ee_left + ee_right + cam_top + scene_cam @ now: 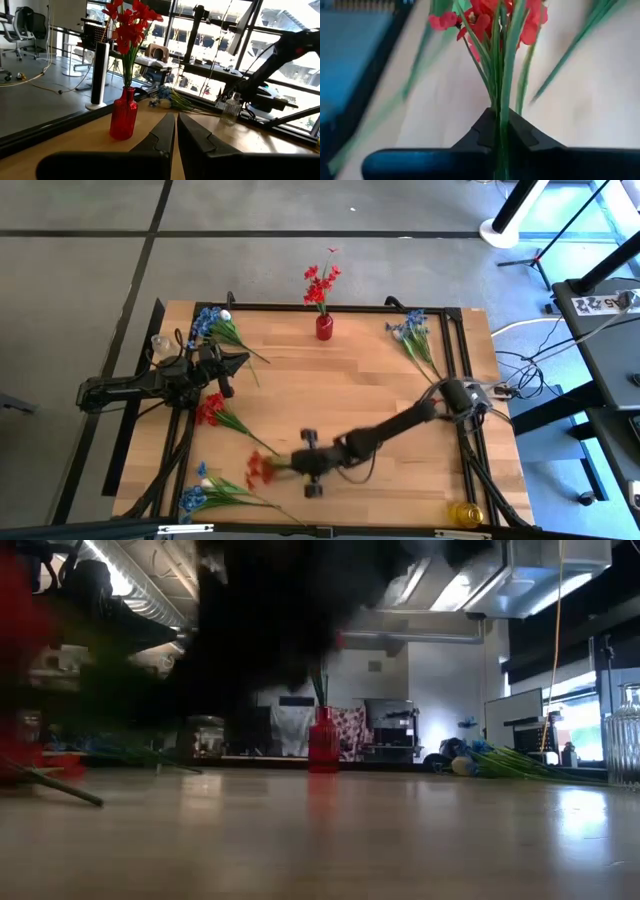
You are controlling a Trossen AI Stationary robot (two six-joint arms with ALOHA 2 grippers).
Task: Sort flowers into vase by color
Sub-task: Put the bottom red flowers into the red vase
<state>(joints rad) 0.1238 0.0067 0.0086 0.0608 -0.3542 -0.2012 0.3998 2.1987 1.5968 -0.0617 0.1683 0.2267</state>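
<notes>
**Right tool pinches a red sprig near the counter's front edge**

The right tool point(303, 461) sits low over the front middle of the counter point(360, 385), reached across from the right side. In the right wrist view its two fingers are pressed together on the green stems of a red flower sprig point(490, 30), which rise straight out of the pinch with the blossoms fanned beyond the fingertips. From above, the same red sprig point(262, 468) lies just to the left of the tool, blossoms pointing away from it, so its long axis runs roughly in line with the reaching arm.

The relation the next move turns on, as I judge it: the red vase point(324, 327) stands at the far middle edge, well apart from the held sprig and already carrying red flowers. The sprig would have to be lifted, turned stem-down and carried across the counter to it. The right arm has the grip; the left is not needed for this one.

The left tool point(232, 364) waits over the left side of the counter, fingers pressed together on nothing, pointing towards the red vase.

Other sprigs lie loose: a second red one point(213, 412) at left centre, blue ones at the far left corner point(212, 323), far right point(412, 335) and front left point(210, 492). The stems look thin and springy, so the blossoms may droop when lifted.
</notes>
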